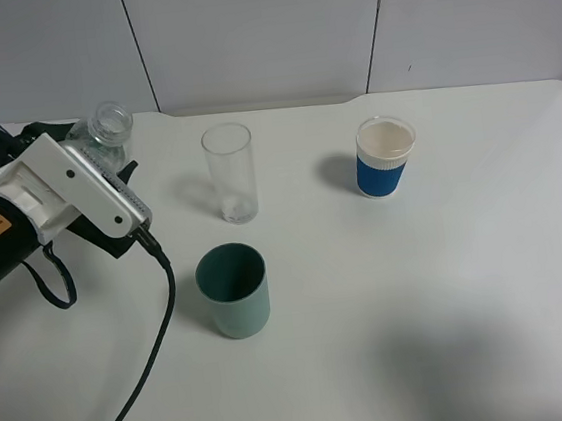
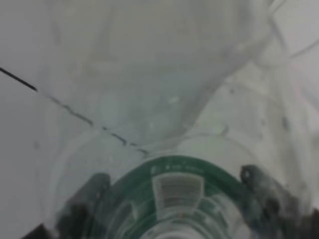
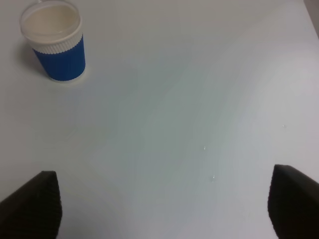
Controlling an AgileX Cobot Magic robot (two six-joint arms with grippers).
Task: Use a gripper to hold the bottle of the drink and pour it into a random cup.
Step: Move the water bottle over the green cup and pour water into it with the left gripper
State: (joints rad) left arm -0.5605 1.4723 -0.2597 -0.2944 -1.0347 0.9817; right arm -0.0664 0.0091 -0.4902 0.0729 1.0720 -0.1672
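Note:
My left gripper (image 1: 104, 169), a bulky black tool with white jaw plates and an orange label, is shut on the small clear bottle (image 1: 107, 126) at the table's left. The bottle's open ribbed neck sticks out past the jaws, tilted toward the back right. Its body is mostly hidden behind the white plate. The left wrist view shows the bottle (image 2: 164, 99) filling the picture, with its green-tinted base between the fingers. The teal-green cup (image 1: 233, 290) stands upright in front and to the right, apart from the gripper. My right gripper (image 3: 164, 209) is open over bare table.
A tall clear glass (image 1: 230, 173) stands behind the teal cup. A blue-and-white paper cup (image 1: 385, 156) stands at the back right and also shows in the right wrist view (image 3: 54, 41). The tool's black cable (image 1: 151, 360) trails to the front edge.

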